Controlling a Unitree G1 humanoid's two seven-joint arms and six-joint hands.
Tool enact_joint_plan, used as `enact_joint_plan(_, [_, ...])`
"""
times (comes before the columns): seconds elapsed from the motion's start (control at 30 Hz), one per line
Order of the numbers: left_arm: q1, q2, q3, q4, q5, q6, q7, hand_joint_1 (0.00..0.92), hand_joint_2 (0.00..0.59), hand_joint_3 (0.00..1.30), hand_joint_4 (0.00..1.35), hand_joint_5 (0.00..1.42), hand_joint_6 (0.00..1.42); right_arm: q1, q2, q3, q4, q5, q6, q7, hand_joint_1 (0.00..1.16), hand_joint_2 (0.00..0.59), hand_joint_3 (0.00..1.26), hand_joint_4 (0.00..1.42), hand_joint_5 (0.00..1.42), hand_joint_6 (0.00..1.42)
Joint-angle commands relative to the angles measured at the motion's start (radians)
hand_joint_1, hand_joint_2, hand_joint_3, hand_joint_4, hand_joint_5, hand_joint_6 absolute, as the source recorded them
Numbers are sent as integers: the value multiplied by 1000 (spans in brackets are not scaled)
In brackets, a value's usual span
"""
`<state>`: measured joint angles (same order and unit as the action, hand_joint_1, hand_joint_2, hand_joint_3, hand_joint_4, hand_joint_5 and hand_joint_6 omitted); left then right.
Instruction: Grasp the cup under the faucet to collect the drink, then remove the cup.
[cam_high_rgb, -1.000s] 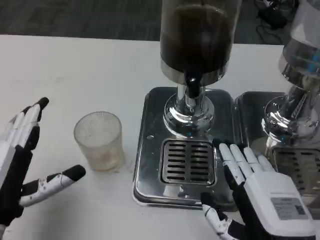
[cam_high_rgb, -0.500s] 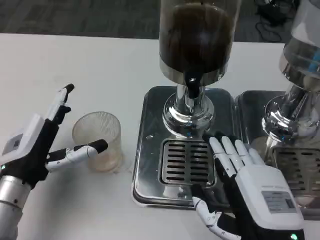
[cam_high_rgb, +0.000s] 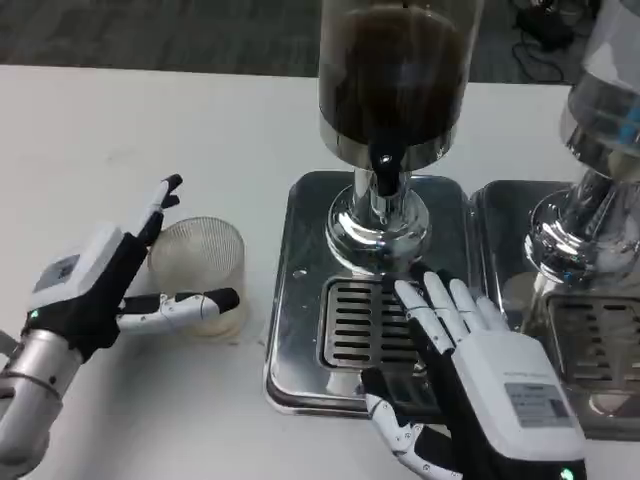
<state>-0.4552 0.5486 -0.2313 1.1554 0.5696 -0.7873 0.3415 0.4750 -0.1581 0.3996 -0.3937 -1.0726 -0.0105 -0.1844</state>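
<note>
**Cup not even under the tap yet**

So the ribbed clear cup (cam_high_rgb: 197, 276) sits on the white table (cam_high_rgb: 120, 130), left of the drip tray (cam_high_rgb: 300, 300) and well off from the faucet (cam_high_rgb: 383, 172). It looks empty to me. The left hand (cam_high_rgb: 105, 283) brackets it with spread fingers, one on each side; whether it's really gripping, I can't tell. The right hand (cam_high_rgb: 470, 370) hovers released over the grate (cam_high_rgb: 365, 322), holding nothing. Basically everything's left: grasp, move under the faucet, fill, pull away.

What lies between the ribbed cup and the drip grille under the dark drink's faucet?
In the head view, bare white table, then the steel tray's raised left rim, separate the cup from the grille.
</note>
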Motion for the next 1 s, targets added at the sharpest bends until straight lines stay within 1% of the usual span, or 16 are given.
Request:
enact_joint_plan(0.03, [-30, 6, -34, 26, 17, -7, 18, 301, 15, 2, 119, 358, 322, -8, 4, 8, 8, 10, 9, -19, 327, 478, 119, 9, 0, 0])
enact_joint_plan(0.2, [-41, -9, -57, 46, 17, -25, 42, 369, 41, 94, 165, 420, 399, -6, 4, 5, 6, 22, 11, -18, 328, 478, 134, 22, 0, 0])
enact_joint_plan(0.33, [-51, -32, -68, 66, 1, -45, 24, 418, 58, 194, 219, 481, 501, -4, 1, 2, 1, 30, 14, -16, 329, 478, 144, 50, 0, 0])
enact_joint_plan(0.4, [-51, -46, -70, 73, -13, -57, 7, 439, 72, 223, 251, 508, 537, -2, 0, 1, -3, 31, 15, -15, 329, 478, 145, 55, 0, 0])
enact_joint_plan(0.6, [-45, -80, -65, 84, -45, -85, -21, 465, 81, 290, 300, 565, 615, 6, -3, -1, -11, 36, 23, -9, 329, 478, 155, 75, 0, 0])
enact_joint_plan(0.7, [-40, -94, -63, 86, -63, -89, -31, 472, 85, 325, 338, 612, 680, 8, -6, -2, -16, 40, 26, -6, 330, 478, 155, 81, 0, 0])
enact_joint_plan(0.87, [-22, -114, -59, 86, -90, -92, -32, 490, 102, 427, 448, 724, 850, 10, -11, -4, -22, 51, 29, 0, 330, 478, 164, 95, 0, 0])
enact_joint_plan(1.0, [-4, -121, -50, 81, -108, -100, -18, 542, 98, 549, 583, 885, 1070, 10, -13, -2, -23, 58, 31, 2, 330, 478, 175, 107, 0, 0])
